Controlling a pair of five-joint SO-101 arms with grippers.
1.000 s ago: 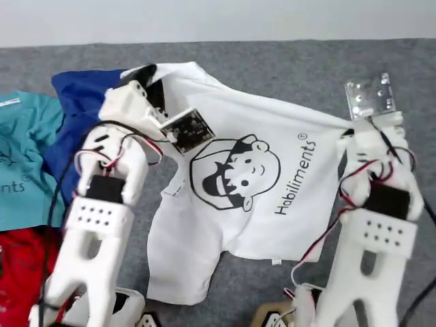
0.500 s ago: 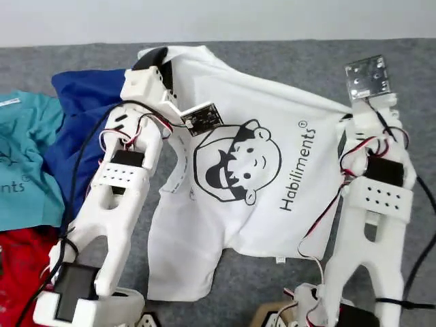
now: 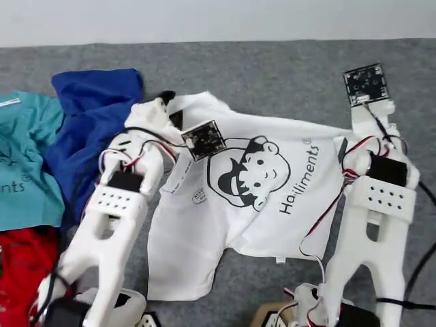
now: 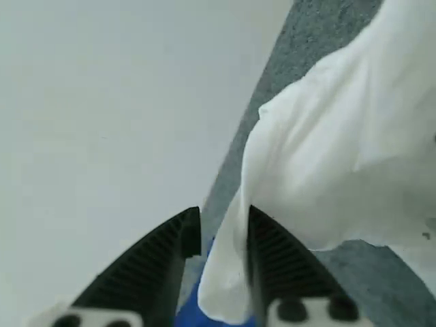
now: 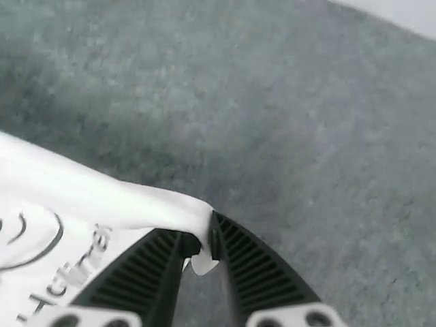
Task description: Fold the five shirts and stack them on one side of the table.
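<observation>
A white shirt [image 3: 259, 197] with a cartoon face print is stretched across the grey table between both arms. My left gripper [image 4: 223, 235] is opening on a fold of the white shirt [image 4: 320, 177] at its far left corner; in the high view that gripper [image 3: 163, 102] sits beside the blue shirt [image 3: 92, 116]. My right gripper [image 5: 203, 240] pinches the white shirt's [image 5: 102, 194] far right edge, seen from above at the right gripper [image 3: 343, 139]. A teal shirt [image 3: 20, 160] and a red shirt [image 3: 17, 272] lie at the left.
The blue shirt lies crumpled at the far left, partly over the teal one. Bare grey table [image 3: 272, 75] stretches behind the white shirt up to a pale wall. Arm bases and cables stand at the near edge.
Both arms have pulled the white shirt's far edge back toward the near side and lowered it. The left gripper moved mostly toward the near side. The white shirt now has a crease across its print.
</observation>
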